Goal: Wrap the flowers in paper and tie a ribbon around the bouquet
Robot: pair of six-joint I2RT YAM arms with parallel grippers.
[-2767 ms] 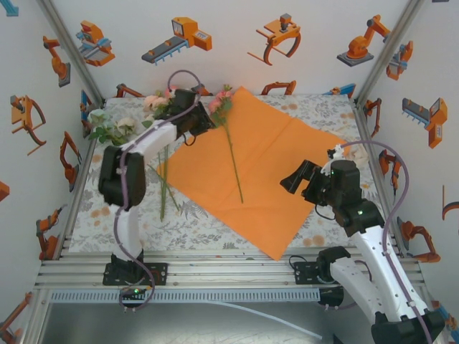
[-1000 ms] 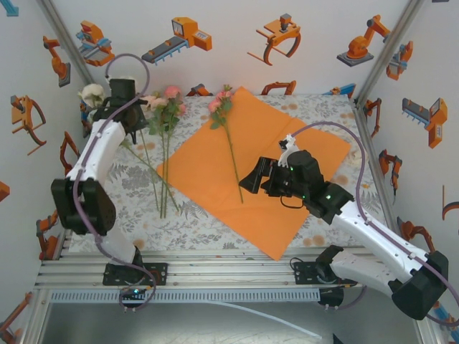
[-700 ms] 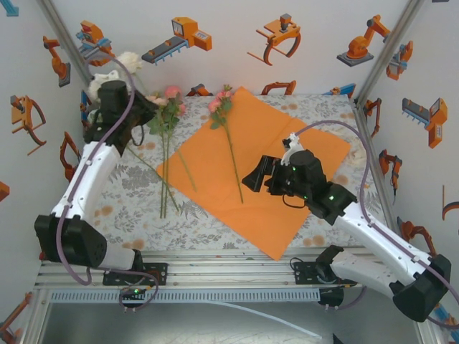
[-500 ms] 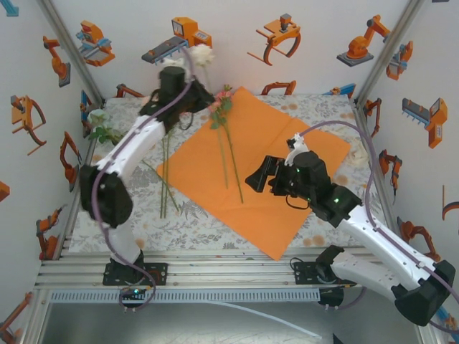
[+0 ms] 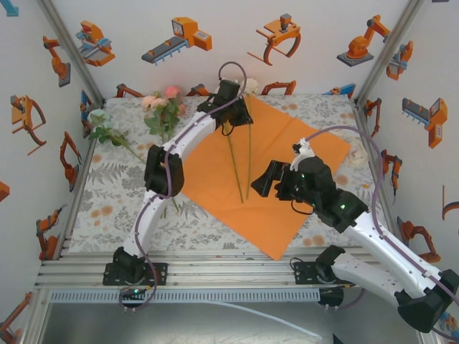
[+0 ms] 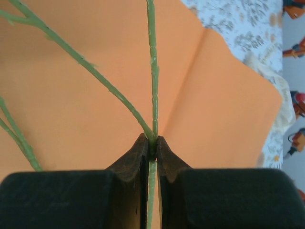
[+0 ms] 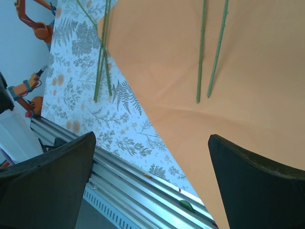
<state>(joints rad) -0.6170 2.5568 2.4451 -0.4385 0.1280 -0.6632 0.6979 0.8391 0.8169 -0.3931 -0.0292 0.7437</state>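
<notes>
My left jaws are clenched on the thin green stem of a white rose (image 5: 250,87), reached out over the far corner of the orange paper (image 5: 294,140). On my left wrist camera that stem (image 6: 153,71) runs straight out from between the tips, above the sheet. A second rose stem (image 5: 234,168) lies on the paper just beside it. Its bloom is hidden under my left wrist. My right jaws are spread wide with nothing between them. They hover over the middle of the paper, near the two stem ends (image 7: 198,90). The pink and peach roses (image 5: 161,106) lie on the counter (image 5: 115,208) off the paper's left edge. The cream ribbon (image 5: 356,154) sits bunched at the paper's right corner.
</notes>
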